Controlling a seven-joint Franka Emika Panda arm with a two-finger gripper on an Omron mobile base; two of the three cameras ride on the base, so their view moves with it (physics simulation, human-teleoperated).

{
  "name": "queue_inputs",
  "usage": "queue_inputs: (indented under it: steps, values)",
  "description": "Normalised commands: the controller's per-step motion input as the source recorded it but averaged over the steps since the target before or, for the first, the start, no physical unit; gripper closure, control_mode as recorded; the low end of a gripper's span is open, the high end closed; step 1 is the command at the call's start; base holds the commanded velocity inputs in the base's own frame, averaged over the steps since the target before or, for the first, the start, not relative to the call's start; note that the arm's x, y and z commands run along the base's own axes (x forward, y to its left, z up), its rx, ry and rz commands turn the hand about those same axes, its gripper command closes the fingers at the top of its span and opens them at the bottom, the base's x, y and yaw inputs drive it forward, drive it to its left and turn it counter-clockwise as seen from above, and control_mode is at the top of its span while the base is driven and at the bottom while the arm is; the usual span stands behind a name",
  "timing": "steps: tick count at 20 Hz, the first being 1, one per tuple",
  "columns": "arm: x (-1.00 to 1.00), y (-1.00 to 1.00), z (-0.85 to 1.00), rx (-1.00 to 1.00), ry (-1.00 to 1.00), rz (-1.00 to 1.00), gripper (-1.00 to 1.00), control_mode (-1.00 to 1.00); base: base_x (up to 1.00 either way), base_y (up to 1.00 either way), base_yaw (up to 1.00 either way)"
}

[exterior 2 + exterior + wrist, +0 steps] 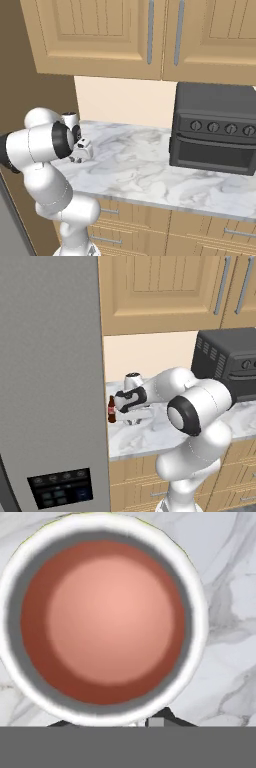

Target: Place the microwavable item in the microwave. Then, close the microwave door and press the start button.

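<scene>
The microwavable item, a white round bowl (105, 619) with reddish-brown contents, sits on the marble counter (230, 587) and takes up most of the hand view, seen from straight above. My gripper (132, 417) points down at the counter's left end, close over the bowl. Its dark fingertips (167, 717) peek out just past the bowl's near rim. How the jaws stand against the rim is hidden. In the right base view the gripper (82, 151) hangs low over the counter beside the arm's elbow. The microwave and its door are out of view.
A dark brown bottle (111, 410) with a red label stands right beside the hand, against the tall grey fridge (50, 381). A black toaster oven (215, 130) fills the counter's right end. Wooden cabinets (150, 35) hang overhead.
</scene>
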Motion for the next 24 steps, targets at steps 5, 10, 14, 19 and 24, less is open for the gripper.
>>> queue_inputs:
  steps: [5, 10, 14, 19, 24]
  values:
    - [-0.12, -0.1, 0.0, 0.0, -0.03, 0.0, 1.0, -1.0, 0.0, 0.0, 0.0]
    - [-0.71, -0.42, 0.52, 0.0, -0.22, 0.0, 1.0, -1.0, 0.0, 0.0, 0.0]
    - [-0.96, -0.5, 0.92, 0.0, -0.24, 0.0, 1.0, -1.0, 0.0, 0.0, 0.0]
    - [-1.0, -0.51, 0.97, 0.01, -0.12, 0.0, 1.0, -1.0, 0.0, 0.0, 0.0]
    - [-0.99, -0.35, 0.85, 0.03, -0.09, 0.0, 1.0, -1.0, 0.0, 0.0, 0.0]
